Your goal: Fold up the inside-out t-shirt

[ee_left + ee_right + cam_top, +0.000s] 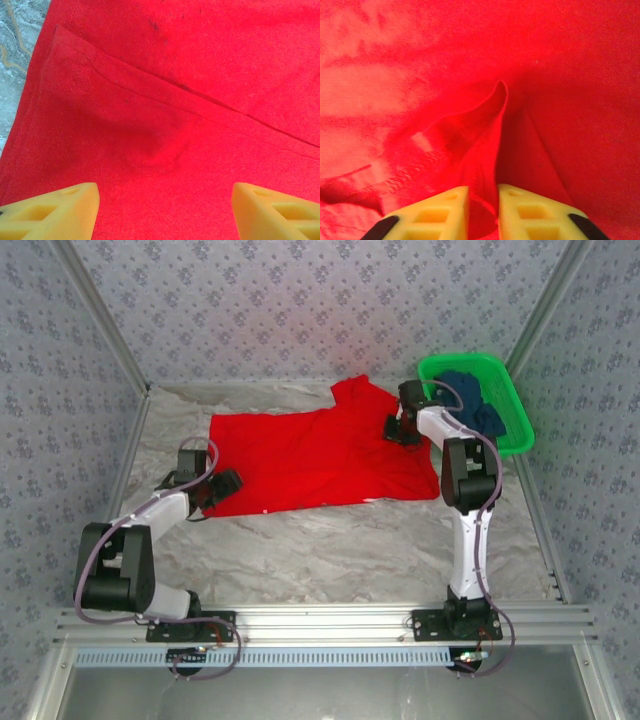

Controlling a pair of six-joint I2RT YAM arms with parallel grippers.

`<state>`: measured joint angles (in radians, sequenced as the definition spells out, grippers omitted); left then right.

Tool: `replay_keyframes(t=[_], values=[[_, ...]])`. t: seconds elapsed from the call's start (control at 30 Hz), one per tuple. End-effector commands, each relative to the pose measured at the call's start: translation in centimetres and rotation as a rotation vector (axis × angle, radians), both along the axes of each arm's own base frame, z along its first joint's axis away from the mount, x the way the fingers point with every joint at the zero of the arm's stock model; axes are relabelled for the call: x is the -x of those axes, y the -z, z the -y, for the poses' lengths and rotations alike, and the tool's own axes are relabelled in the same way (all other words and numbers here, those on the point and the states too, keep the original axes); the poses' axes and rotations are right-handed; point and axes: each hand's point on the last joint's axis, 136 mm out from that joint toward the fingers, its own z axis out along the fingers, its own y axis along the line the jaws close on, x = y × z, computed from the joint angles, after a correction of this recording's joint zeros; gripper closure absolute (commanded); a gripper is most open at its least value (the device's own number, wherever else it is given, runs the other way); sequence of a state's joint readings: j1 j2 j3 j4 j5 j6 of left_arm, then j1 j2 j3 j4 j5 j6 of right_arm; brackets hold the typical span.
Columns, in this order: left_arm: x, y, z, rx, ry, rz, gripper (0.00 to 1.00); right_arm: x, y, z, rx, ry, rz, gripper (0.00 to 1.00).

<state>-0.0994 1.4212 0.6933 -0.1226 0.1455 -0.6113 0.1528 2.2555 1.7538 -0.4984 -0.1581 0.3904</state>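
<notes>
Two grippers are at work on one red t-shirt [320, 455], which lies spread nearly flat across the middle of the table [330, 550], one sleeve reaching toward the far right.

At the shirt's left edge the left gripper [165, 215] hangs low over the cloth with its jaws spread wide and nothing between them. A straight overlapped edge [200, 97] runs diagonally across the fabric ahead of it, and bare table shows just beyond the shirt's border.

Further right, near the sleeve end, the right gripper [482, 215] has its jaws drawn close together, pinching a raised ridge of the red cloth that stands up between them.

At the far right a green basket [470, 360] holds a dark garment [470, 390], apart from the shirt.

The shirt looks light, thin and limp. It will likely sag, drag and wrinkle when lifted, and a pinch may catch one layer or both. Hemmed borders and corners seem the safest holds, taken at matching points on each side so the cloth rises evenly.
</notes>
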Motion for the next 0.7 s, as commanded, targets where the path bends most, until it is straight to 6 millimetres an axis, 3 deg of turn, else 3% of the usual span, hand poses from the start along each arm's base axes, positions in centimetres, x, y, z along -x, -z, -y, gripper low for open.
replay_keyframes(t=[0.0,0.2,0.4,0.53,0.67], values=[[-1.2,-1.2,0.0,-0.013,0.010,0.039,0.30,-1.8,-1.2,-1.6,-0.096,-0.005,0.049,0.82],[-1.0,-1.0,-0.1,-0.021,0.010,0.031,0.30,-4.2,-2.8,-4.0,-0.296,0.001,0.114,0.84],[-0.9,-0.9,-0.1,-0.023,0.013,0.026,0.30,-5.7,-5.6,-4.3,-0.409,-0.006,0.187,0.81],[-0.7,-0.7,-0.2,-0.026,0.013,0.022,0.30,-4.6,-6.5,-3.1,-0.367,-0.015,0.204,0.72],[-0.7,-0.6,0.0,-0.022,0.021,0.019,0.30,-0.8,-6.1,-1.1,-0.193,-0.025,0.166,0.67]])
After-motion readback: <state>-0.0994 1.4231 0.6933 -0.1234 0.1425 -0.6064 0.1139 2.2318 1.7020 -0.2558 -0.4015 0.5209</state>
